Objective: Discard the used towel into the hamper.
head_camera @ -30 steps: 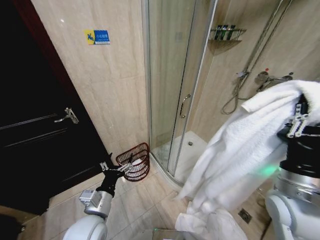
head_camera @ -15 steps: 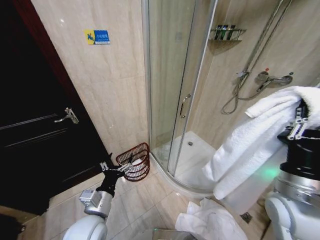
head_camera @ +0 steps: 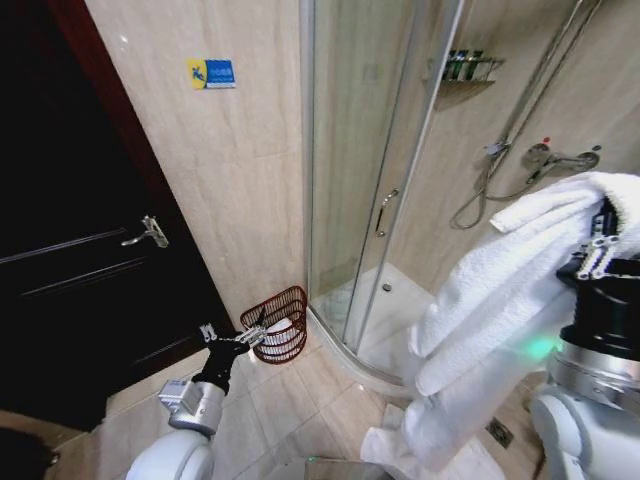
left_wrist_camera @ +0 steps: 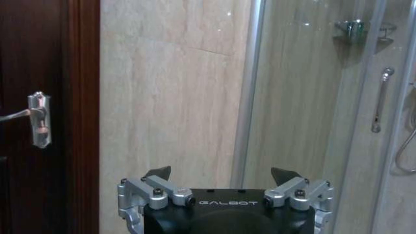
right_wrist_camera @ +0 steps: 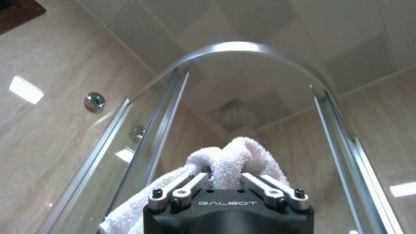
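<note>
Towel point(head_camera: 500, 300), white and thick, is pinched at one bunched fold between the closed fingers of the right gripper point(right_wrist_camera: 224, 180), which is raised high at the robot's right side. In the right wrist view a tuft of the terry cloth pokes up past the fingertips, against the ceiling tiles and the curved top rail of the shower enclosure point(right_wrist_camera: 240, 48). From that clamped fold the cloth drapes down and toward the robot's left in a long heavy sweep, and its lower end hangs above another white cloth crumpled on the tiled floor point(head_camera: 290, 400) near the robot's base.

The left gripper point(head_camera: 243, 340) is held low and forward on the robot's left, its fingers spread apart with nothing between them. In the left wrist view the two fingertips point(left_wrist_camera: 159, 172) stand well apart, pointing at the beige wall.

The hamper point(head_camera: 278, 322), a small dark reddish-brown openwork basket, sits on the floor against the beige wall, just beyond the left gripper and just beside the foot of the glass shower enclosure point(head_camera: 370, 200). Something white shows inside it. It is well apart from the hanging towel.

A dark wooden door point(head_camera: 90, 300) with a metal lever handle stands to the left of the wall. A small blue and yellow sign point(head_camera: 210, 73) is fixed high on the wall.
</note>
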Motion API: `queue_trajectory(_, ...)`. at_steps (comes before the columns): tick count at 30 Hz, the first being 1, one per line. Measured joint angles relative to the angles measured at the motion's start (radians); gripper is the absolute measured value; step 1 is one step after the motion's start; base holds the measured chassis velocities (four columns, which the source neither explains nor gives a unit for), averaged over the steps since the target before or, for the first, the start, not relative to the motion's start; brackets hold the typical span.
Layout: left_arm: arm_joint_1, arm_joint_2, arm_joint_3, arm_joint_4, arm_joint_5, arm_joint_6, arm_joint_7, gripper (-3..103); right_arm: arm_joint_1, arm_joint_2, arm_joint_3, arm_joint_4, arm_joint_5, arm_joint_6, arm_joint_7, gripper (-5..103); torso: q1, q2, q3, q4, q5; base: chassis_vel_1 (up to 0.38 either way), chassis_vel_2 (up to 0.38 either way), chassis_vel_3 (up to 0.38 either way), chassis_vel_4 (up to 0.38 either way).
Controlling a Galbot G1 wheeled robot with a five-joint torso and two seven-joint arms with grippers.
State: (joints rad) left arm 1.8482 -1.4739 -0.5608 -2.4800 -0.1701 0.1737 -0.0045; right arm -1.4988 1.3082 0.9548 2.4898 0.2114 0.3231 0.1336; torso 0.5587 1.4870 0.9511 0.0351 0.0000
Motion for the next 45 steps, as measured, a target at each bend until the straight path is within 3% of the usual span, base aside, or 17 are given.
queue_trajectory(25,0.000,0.000,0.000,0.000,0.000,0.000,0.000,100,0.000,0.003,-0.043,0.008,-0.018,0.014,-0.004,8,0.000,0.000,0.000,0.0000,-0.0002,0.070,0.069,-0.068,-0.066)
queue_trajectory(45,0.000,0.000,0.000,0.000,0.000,0.000,0.000,100,0.043,-0.080,-0.047,0.001,0.043,0.009,-0.043,8,0.000,0.000,0.000,0.0001,0.0000,0.020,0.021,0.013,0.012)
